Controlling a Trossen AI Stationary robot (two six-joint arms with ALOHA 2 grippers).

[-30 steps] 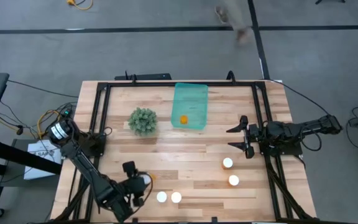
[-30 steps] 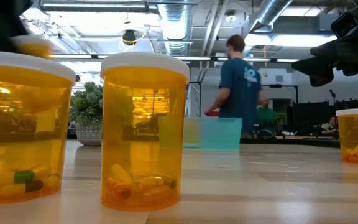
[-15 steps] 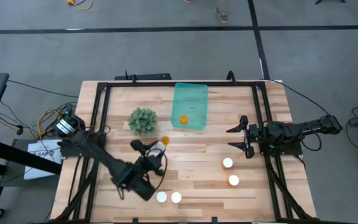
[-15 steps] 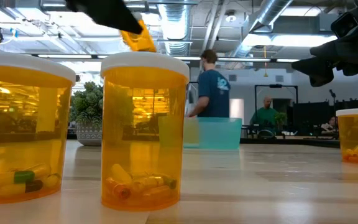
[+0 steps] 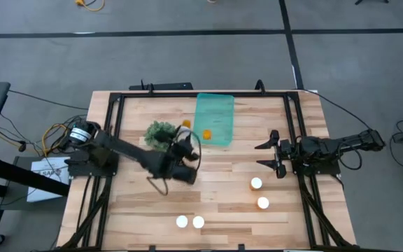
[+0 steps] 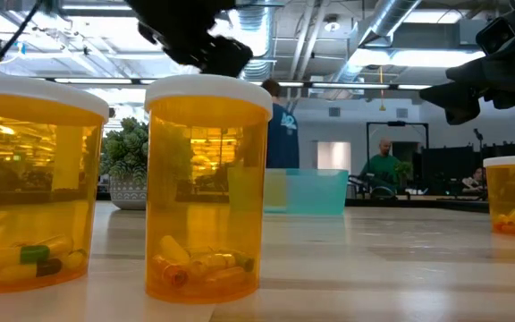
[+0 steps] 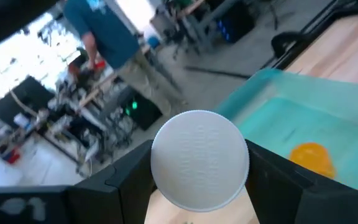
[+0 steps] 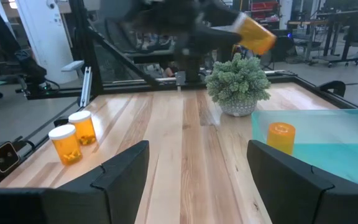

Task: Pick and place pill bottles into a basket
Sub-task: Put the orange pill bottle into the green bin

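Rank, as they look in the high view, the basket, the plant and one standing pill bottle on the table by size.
1. basket
2. plant, partly hidden by the left arm, yet clearly smaller than the basket
3. pill bottle, smallest

Glossy translucent plastic basket (image 5: 214,119) on a smooth pale wood table (image 5: 215,203).

Hardly any legible text, label, brand, number or sign appears in any view. The pill bottles (image 6: 207,188) carry no readable label, but the held one's white cap bears faint raised lettering. A white sheet (image 5: 47,170) beside the tabletop (image 5: 215,199) bears large print, partly readable as "SAF".
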